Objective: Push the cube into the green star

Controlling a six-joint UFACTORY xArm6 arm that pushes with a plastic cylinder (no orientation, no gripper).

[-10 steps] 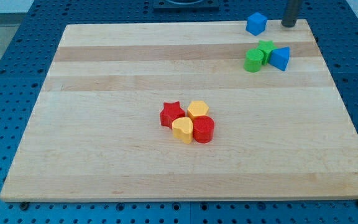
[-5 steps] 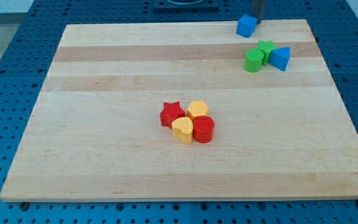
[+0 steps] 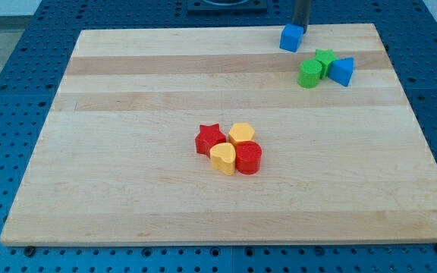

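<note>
You see my tip (image 3: 300, 27), a bare rod with no jaws, touching the blue cube (image 3: 291, 37) near the board's top edge, the cube turned corner-on, up-left of the green star (image 3: 324, 59).

Board (image 3: 127, 91) is pale wood, visible grain in lengthwise strips, smooth, low sheen. Under it a blue perforated base (image 3: 6, 114), matt, looks like painted metal. My tip (image 3: 300, 26) is a dark rod, dull finish. Blue cube (image 3: 291, 37), green star (image 3: 324, 60), red cylinder (image 3: 248, 158) and yellow heart (image 3: 221, 158) look like smooth matt plastic.
</note>
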